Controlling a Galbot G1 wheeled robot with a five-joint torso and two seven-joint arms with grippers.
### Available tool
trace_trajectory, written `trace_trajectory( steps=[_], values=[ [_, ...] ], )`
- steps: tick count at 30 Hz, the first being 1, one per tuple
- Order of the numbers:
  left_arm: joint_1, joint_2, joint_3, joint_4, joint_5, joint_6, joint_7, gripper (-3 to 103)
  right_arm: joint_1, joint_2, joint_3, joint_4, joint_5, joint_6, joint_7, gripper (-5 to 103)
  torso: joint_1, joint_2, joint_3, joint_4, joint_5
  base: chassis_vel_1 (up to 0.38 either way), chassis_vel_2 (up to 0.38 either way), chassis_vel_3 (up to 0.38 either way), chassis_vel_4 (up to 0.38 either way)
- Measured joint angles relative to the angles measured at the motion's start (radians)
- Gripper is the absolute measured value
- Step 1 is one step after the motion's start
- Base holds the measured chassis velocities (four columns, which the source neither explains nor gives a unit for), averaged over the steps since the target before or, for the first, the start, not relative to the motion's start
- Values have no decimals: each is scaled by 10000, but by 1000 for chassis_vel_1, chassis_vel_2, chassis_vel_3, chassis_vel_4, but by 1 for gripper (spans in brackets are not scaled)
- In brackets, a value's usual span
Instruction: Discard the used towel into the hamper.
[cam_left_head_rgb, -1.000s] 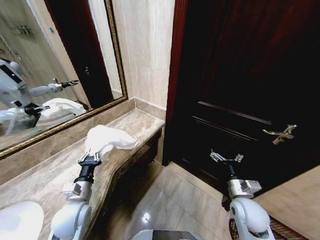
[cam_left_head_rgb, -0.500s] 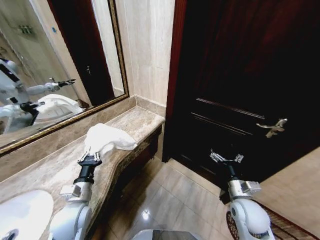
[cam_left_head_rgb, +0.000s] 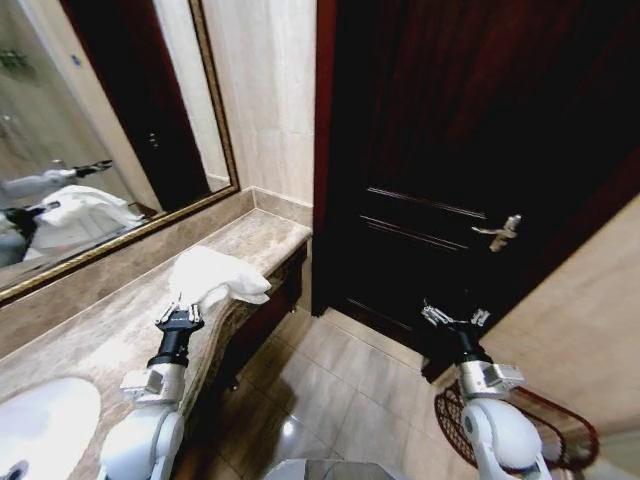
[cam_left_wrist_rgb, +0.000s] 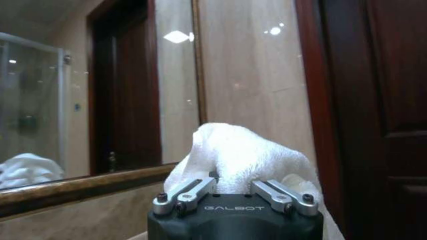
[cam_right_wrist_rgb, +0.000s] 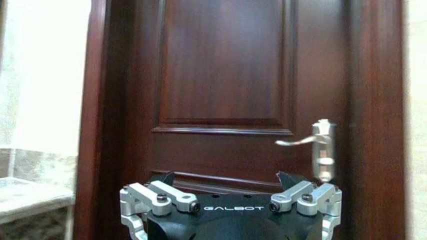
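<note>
The used towel (cam_left_head_rgb: 212, 279) is white and bunched, held just above the marble counter (cam_left_head_rgb: 95, 345) near its end. My left gripper (cam_left_head_rgb: 179, 317) is shut on the towel's near edge. In the left wrist view the towel (cam_left_wrist_rgb: 237, 160) bulges up over the left gripper (cam_left_wrist_rgb: 233, 186), hiding the fingertips. My right gripper (cam_left_head_rgb: 454, 318) hangs open over the floor in front of the dark door, with nothing in it; the right wrist view shows the right gripper (cam_right_wrist_rgb: 227, 181) with its fingers spread. The hamper (cam_left_head_rgb: 572, 422), a dark reddish-brown open-weave basket, stands on the floor at the lower right, partly behind my right arm.
A dark wooden door (cam_left_head_rgb: 470, 150) with a metal lever handle (cam_left_head_rgb: 500, 232) fills the wall ahead. A gold-framed mirror (cam_left_head_rgb: 90, 150) hangs above the counter, and a white basin (cam_left_head_rgb: 40, 420) sits at its near left. Tiled floor (cam_left_head_rgb: 350, 390) lies open between counter and hamper.
The whole picture has shifted left, so the camera has turned right; the hamper has come into view at the lower right. Both arms keep their pose, the left still holding the towel.
</note>
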Motion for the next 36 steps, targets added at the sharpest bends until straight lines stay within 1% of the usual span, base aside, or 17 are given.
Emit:
trace_trajectory(
  steps=[17, 25, 32, 33, 35, 36],
  values=[
    [-139, 18, 0, 272, 6, -50, 52, 6, 79, 6, 7, -98, -14, 32, 23, 100, 3, -1, 2, -1, 0, -125, -118, -122, -118],
    [-186, 89, -22, 397, -3, -181, 277, 6, 72, 73, 8, -117, -28, 28, 44, 100, 3, -1, 2, 1, -1, -115, -132, -126, -123],
    [-212, 115, -41, 604, -57, -332, 600, 6, 58, 75, 14, -115, -29, 23, 63, 100, 2, -1, 1, 0, 0, -130, -117, -126, -134],
    [-222, 131, -43, 687, -86, -374, 697, 6, 54, 77, 14, -113, -30, 23, 66, 100, 2, -1, 0, 1, 1, -125, -127, -122, -111],
    [-225, 202, -76, 850, -239, -510, 1080, 6, 48, 81, 13, -103, -33, 12, 70, 100, 2, -1, 0, 1, -2, -128, -120, -128, -131],
    [-225, 202, -76, 850, -239, -510, 1080, 6, 48, 81, 13, -103, -33, 12, 70, 100, 2, -1, 0, 1, -2, -132, -120, -128, -129]
  ],
)
